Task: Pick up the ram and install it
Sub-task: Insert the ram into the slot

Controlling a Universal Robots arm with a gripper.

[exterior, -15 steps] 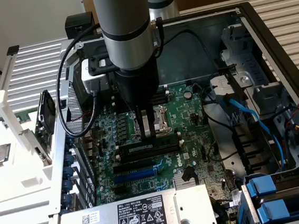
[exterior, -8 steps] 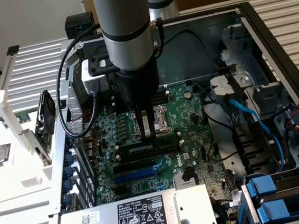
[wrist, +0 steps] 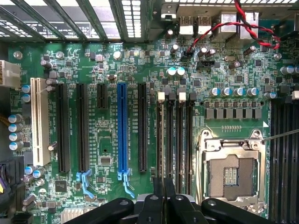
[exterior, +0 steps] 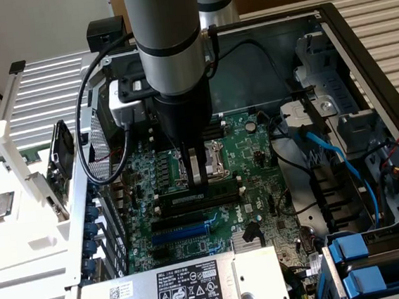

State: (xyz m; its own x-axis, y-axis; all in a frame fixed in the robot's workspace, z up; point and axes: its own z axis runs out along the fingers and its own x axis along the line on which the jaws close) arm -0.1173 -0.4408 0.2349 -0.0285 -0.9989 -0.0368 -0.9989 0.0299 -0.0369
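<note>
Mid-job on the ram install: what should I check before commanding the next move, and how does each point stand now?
1. Claw closed on the ram: ok, its tips meet the stick's top edge in the exterior view.
2. Ram lined up with the memory slots: ok, it runs parallel to them, beside the processor socket.
3. Ram fully seated: cannot tell.
4. White end clips latched: cannot tell.
5. Black cable away from the slots: ok, it loops beside the arm, toward the exterior view's left.
</note>
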